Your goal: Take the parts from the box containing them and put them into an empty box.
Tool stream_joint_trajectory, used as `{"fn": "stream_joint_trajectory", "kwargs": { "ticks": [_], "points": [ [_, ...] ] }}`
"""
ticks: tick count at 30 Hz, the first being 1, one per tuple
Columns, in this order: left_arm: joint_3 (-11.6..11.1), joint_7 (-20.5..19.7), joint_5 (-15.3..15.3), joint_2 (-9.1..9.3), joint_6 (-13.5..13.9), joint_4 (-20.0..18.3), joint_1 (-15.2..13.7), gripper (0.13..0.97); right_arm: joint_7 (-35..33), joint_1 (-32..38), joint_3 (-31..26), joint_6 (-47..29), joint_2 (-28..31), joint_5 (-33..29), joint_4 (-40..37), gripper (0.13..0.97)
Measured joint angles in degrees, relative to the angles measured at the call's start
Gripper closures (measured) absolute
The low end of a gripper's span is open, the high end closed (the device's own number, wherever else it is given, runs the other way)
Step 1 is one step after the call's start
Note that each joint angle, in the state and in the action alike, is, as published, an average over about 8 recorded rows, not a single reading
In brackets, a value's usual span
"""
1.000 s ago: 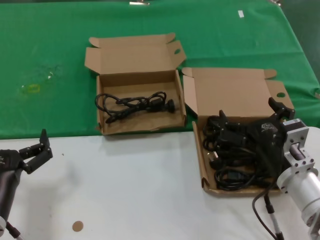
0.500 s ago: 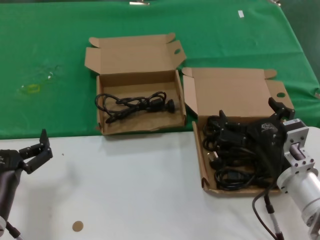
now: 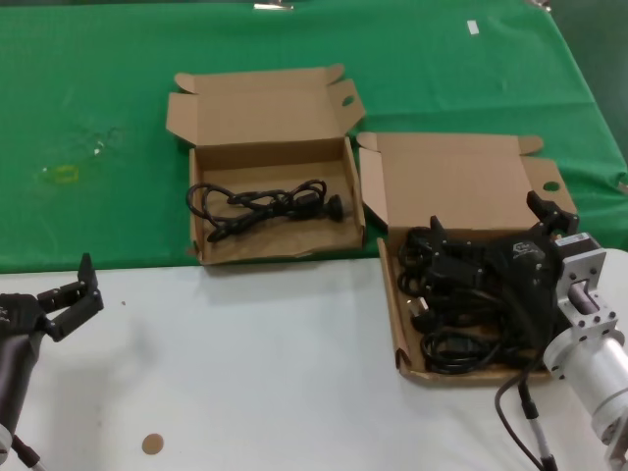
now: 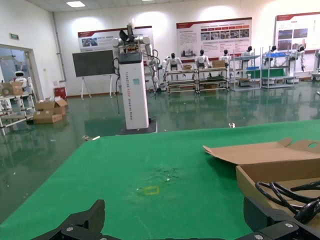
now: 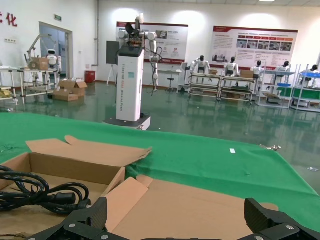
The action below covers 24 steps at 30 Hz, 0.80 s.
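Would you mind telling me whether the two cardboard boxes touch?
Cannot tell. In the head view the squarer box and the wider box's side flap nearly meet, with no plain gap or contact.

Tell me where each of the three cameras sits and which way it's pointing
Head view: looks down from the robot's head at both boxes; left end effector and right end effector show.
Left wrist view: looks level across the green cloth into a hall; own fingertips show.
Right wrist view: looks level over the boxes; own fingertips show.
Shared: the squarer box with a cable shows in all three.

Brown cardboard boxes (image 3: pixel 265 157), black cables (image 3: pixel 267 204) (glossy), green cloth (image 3: pixel 98 78), white table (image 3: pixel 245 373).
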Motion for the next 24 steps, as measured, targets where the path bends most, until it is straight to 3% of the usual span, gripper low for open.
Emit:
{"fn": "stream_joint_trajectory", "kwargs": {
  "ticks": [24],
  "points": [
    [0.00,0.00,0.00,0.00,0.00,0.00,0.00,0.132,0.00,0.00,0.00,0.00,0.00,0.00,0.00,0.129]
  ]
}}
